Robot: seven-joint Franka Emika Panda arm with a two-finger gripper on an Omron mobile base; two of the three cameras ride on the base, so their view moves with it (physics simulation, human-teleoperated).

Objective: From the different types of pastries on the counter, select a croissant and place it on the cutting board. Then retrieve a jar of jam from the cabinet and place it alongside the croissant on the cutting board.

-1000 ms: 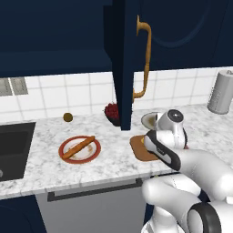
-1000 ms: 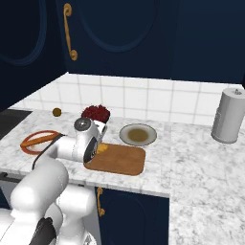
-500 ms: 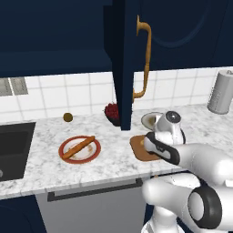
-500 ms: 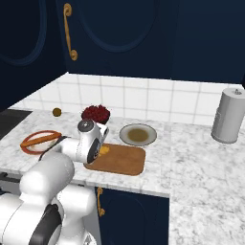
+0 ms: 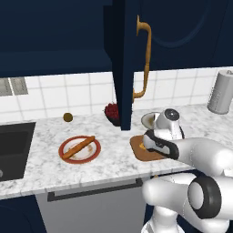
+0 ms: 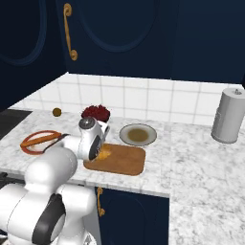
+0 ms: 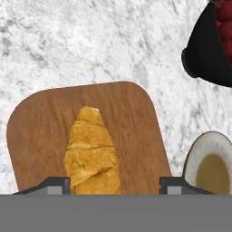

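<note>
Marble, white with grey veining, forms the bench (image 5: 41,170) under navy cabinets (image 5: 123,59), one door swung open with a curved brass handle (image 5: 143,59). A dark bowl (image 7: 206,50) holds red berries; a pale dish (image 7: 210,165) beside the board holds something brownish. A red-rimmed plate (image 5: 79,149) carries a brown stick pastry (image 5: 78,147). The lumpy golden croissant (image 7: 91,152) lies on the rounded wooden cutting board (image 7: 136,131). The hand (image 7: 114,186) hangs spread, fingertips either side of the croissant.

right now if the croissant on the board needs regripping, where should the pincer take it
Probably across its thick middle, coming straight down from above. The croissant lies flat on the cutting board, tapering toward its tip, and the open pincer already straddles its width.
</note>
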